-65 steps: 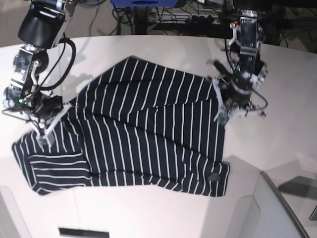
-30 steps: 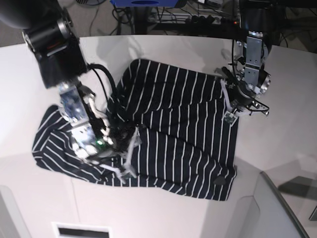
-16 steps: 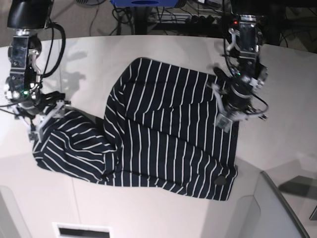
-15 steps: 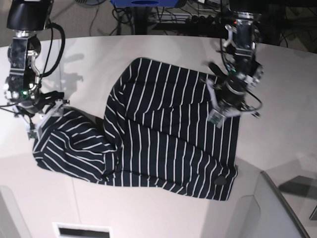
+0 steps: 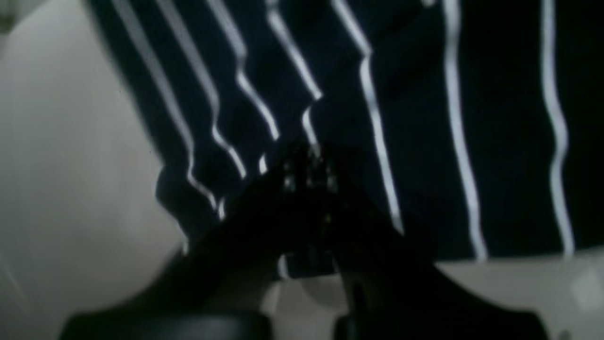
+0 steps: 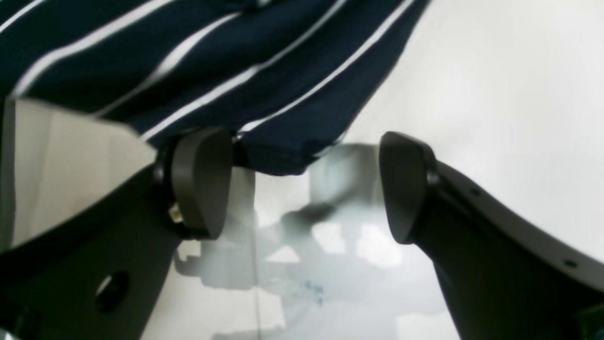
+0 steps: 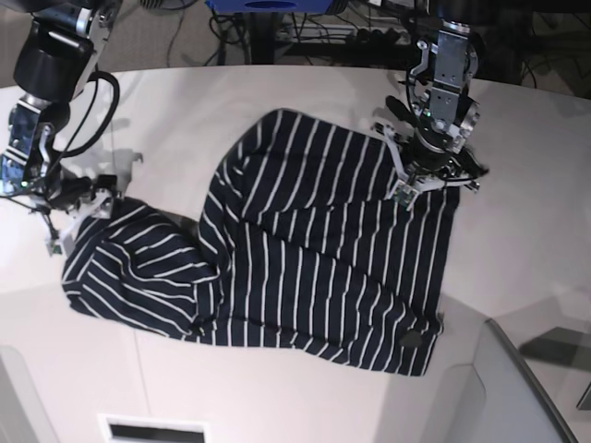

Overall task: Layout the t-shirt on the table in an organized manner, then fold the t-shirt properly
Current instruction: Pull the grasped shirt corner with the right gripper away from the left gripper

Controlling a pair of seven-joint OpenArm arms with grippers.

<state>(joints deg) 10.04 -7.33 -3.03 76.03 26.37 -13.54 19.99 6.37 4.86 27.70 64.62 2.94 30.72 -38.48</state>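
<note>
The t-shirt (image 7: 305,258), dark navy with thin white stripes, lies spread over the white table (image 7: 517,240), its left end bunched in folds. On the right of the base view, my left gripper (image 7: 406,189) is shut on the t-shirt's upper right edge. The left wrist view shows its dark fingertips (image 5: 309,165) pinching puckered cloth (image 5: 424,94). On the left, my right gripper (image 7: 78,220) stands open at the shirt's left end. In the right wrist view its jaws (image 6: 304,189) are wide apart, with the cloth's edge (image 6: 236,56) lying just above the gap, beside the left pad (image 6: 203,184).
A small dark grey patch (image 7: 407,338) sits on the shirt's lower right corner. A grey panel (image 7: 517,388) rises at the near right corner. Cables and a blue object (image 7: 268,5) lie beyond the table's far edge. A thin seam (image 6: 257,283) crosses the tabletop.
My left gripper has moved toward the far edge with the cloth, drawing the shirt's upper right side back and straighter. The right gripper has opened at the left end.
</note>
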